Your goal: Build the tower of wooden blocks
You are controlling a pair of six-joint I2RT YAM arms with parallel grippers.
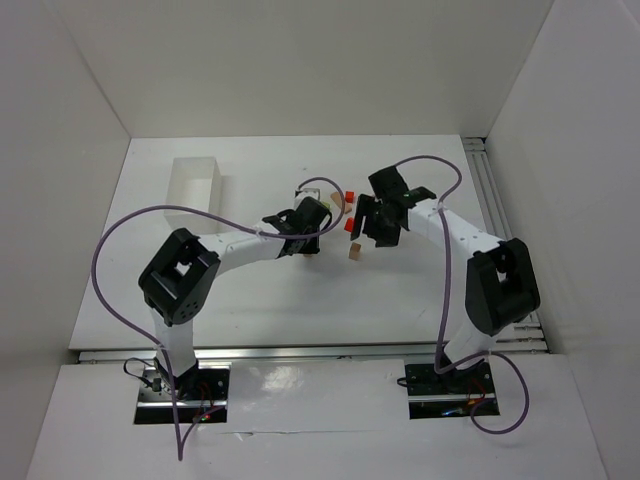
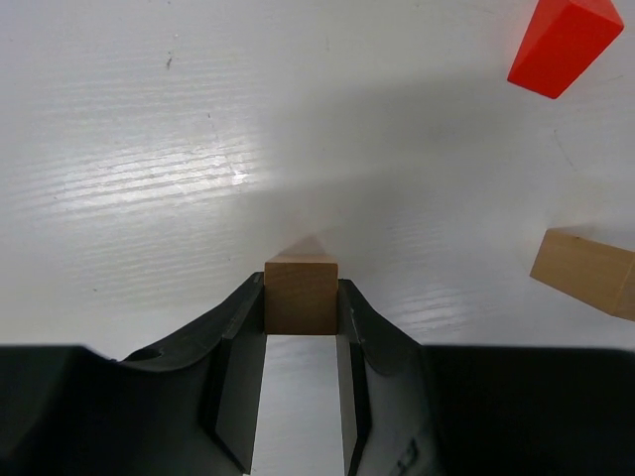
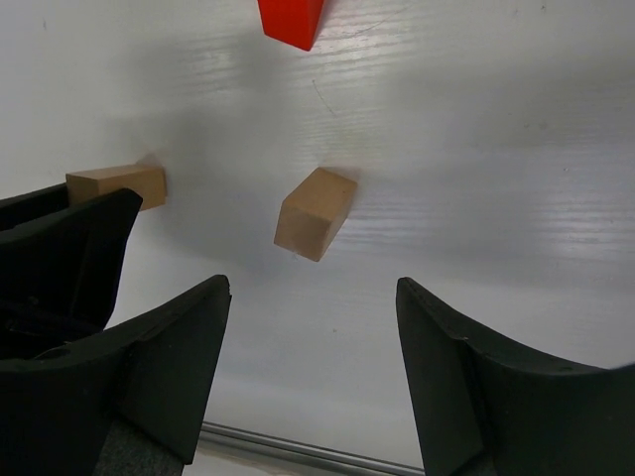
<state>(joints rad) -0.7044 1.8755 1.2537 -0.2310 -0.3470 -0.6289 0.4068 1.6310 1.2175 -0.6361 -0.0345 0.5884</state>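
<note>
left tool (image 2: pixel 301 290) clenched on tan block (image 2: pixel 301 305), bottom centre | right tool (image 3: pixel 313 302) released | loose tan block (image 3: pixel 316 213) mid-frame on tabletop (image 3: pixel 496 149) | red block (image 3: pixel 291 18) top edge

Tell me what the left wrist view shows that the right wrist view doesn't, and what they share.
Only left wrist: no further block or gripper. Only right wrist: the right gripper open and empty. Both: the left gripper shut on a tan block, a red block near the top edge and a loose tan block lying on the white table, probably the same pieces.
</note>
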